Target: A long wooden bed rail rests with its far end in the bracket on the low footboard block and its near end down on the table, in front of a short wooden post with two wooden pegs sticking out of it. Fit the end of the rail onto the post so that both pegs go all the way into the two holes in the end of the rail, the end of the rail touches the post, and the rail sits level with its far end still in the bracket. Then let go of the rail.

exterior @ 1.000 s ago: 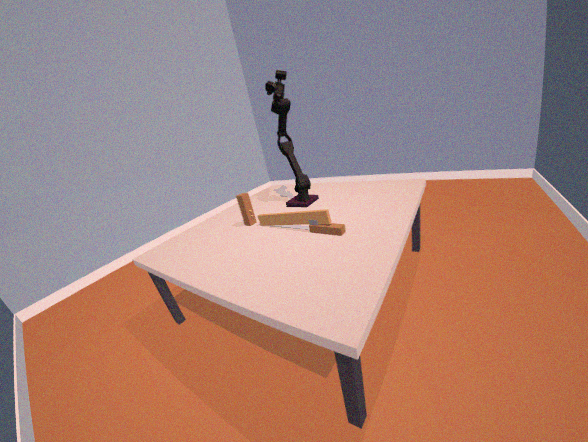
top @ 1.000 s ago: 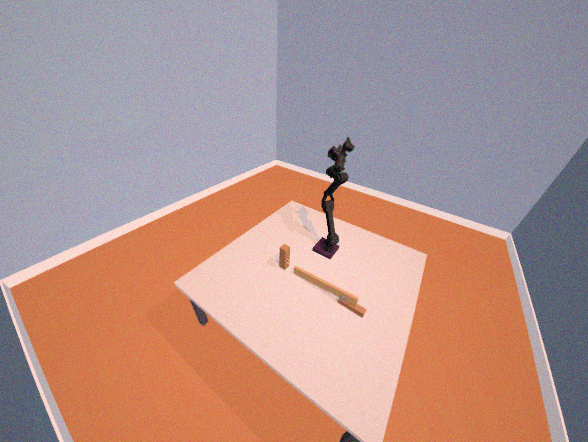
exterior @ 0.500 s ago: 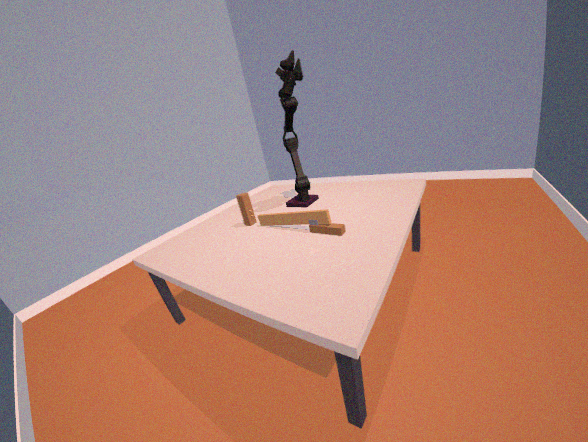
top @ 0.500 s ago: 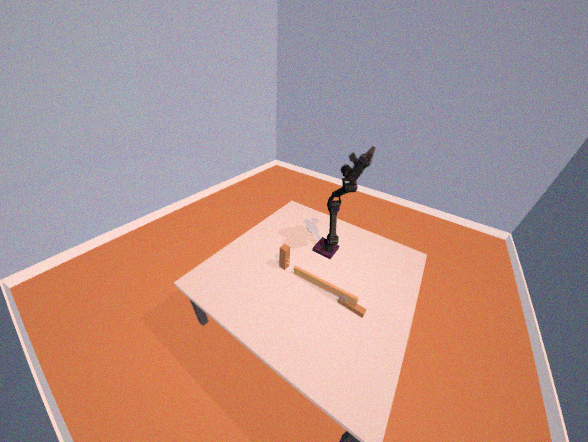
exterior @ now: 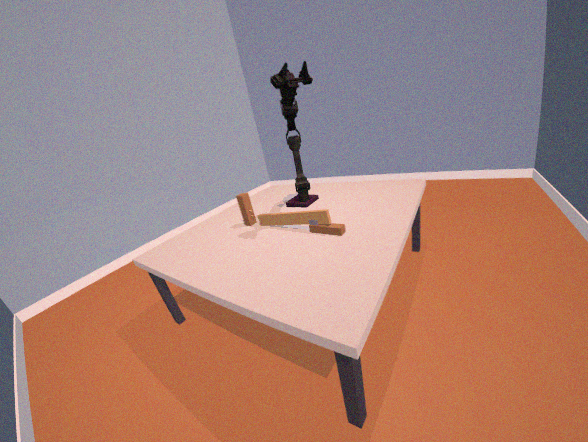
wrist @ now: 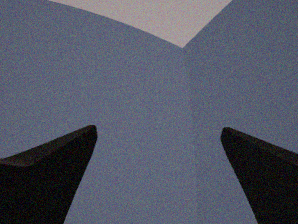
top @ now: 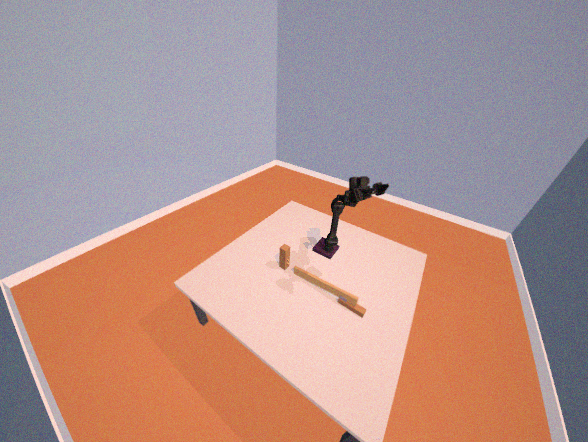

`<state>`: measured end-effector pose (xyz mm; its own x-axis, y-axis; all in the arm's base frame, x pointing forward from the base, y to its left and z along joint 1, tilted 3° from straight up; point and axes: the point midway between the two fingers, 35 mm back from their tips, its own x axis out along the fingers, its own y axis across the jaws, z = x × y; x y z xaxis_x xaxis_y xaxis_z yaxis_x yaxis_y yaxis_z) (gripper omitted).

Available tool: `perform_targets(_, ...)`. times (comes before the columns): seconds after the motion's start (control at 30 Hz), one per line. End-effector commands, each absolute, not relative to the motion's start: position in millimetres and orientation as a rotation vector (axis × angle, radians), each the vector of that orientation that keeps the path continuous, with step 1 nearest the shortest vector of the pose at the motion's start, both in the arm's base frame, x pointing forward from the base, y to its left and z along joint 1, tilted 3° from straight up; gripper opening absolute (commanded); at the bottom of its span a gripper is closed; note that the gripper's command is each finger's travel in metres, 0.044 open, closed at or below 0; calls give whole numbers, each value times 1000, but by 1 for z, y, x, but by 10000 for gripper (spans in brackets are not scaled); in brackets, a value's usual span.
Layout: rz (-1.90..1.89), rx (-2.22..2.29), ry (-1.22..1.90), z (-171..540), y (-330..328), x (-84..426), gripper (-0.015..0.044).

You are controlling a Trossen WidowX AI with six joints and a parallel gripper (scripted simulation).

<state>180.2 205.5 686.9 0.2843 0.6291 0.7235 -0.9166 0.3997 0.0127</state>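
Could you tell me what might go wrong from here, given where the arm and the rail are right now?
1. The end effector is open, holds nothing and is raised high, pointing away from the table; the long descent to the rail could land off-centre.
2. The rail's near end lies on the table beside the post, not on its pegs; lifting it could pull the far end out of the footboard block.

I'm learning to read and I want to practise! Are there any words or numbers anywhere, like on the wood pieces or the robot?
None: no words, numbers or signs can be read in any view.
The bed rail, the post and the footboard block are plain wood.
The arm's purple base and the open gripper show no label.
The table and the walls are bare too.
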Motion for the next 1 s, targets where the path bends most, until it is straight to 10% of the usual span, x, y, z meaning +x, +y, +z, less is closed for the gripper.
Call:
perform_targets(0.0, 968, 351, -604, 652, 219, 227, 440)
perform_targets(0.97, 637, -710, 369, 303, 158, 420, 440)
